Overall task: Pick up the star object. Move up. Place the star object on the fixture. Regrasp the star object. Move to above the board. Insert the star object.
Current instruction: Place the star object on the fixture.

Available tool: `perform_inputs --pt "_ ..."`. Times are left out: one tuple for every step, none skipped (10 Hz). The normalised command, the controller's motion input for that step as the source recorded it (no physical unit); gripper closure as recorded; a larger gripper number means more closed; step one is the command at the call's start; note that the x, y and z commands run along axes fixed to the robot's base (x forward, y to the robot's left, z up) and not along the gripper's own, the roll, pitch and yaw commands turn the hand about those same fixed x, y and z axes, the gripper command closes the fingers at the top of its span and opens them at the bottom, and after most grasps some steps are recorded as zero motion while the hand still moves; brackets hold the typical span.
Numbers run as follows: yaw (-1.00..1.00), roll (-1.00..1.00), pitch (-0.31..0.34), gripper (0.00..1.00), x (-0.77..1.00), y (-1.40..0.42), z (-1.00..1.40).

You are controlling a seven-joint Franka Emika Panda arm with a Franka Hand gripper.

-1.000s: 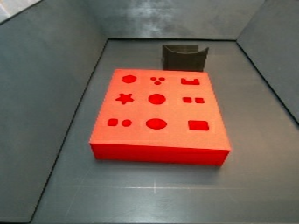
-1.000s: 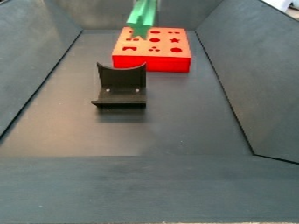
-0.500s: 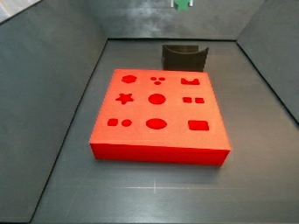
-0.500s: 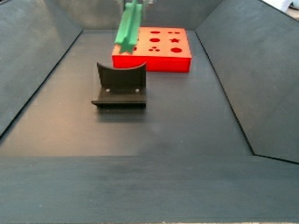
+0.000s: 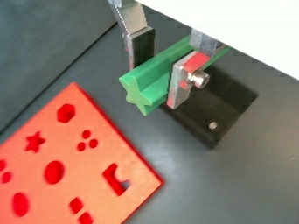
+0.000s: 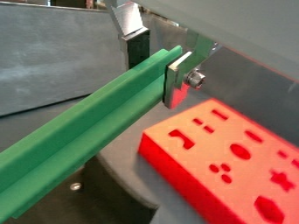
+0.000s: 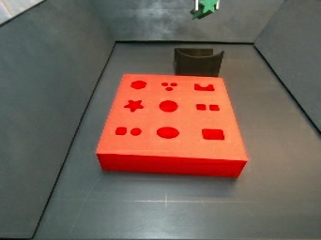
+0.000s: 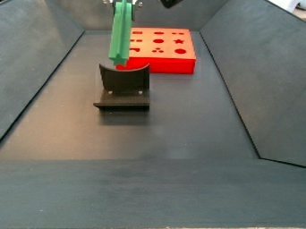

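gripper (image 5: 158, 66) clamped on green star peg (image 5: 156, 79), fingers pinching its sides | peg held lying lengthwise, tilted slightly down, lower end still well above fixture (image 8: 122, 87) notch, lined up for set-down | red board (image 8: 158, 49) beyond at 1 o'clock | step: place on fixture

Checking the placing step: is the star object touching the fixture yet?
No. In a side view the star object, held in the gripper, seems to end right at the fixture top, but the other side view plainly shows a gap.

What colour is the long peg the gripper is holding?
Green. The peg, clamped in the gripper, shows best in a wrist view.
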Motion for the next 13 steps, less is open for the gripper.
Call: perform_inputs --pt "-0.01 -1.00 0.144 1.00 0.03 0.03 -0.01" --pt "-0.04 -1.00 0.154 1.00 0.05 0.03 -0.02" --pt "-0.06 -1.00 0.173 1.00 0.07 0.04 -0.03" --pt "-0.10 -1.00 0.194 1.00 0.08 0.04 -0.02" --pt "-0.14 -1.00 0.199 1.00 0.08 0.04 -0.02" --pt "-0.18 -0.84 0.166 1.00 0.07 0.04 -0.02" --pt "-0.19 -0.72 0.138 1.00 0.07 0.04 -0.02" --pt "-0.20 -0.48 0.085 1.00 0.07 0.04 -0.02" --pt "-0.20 -0.31 0.051 1.00 0.07 0.04 -0.02" --pt "-0.18 -0.20 0.003 1.00 0.06 0.03 -0.01" --pt "-0.16 -0.22 0.103 1.00 0.09 0.12 -1.00" --pt "-0.15 -0.20 0.081 1.00 0.09 0.13 -1.00" --pt "-0.15 -0.19 0.055 1.00 0.11 0.12 -1.00"
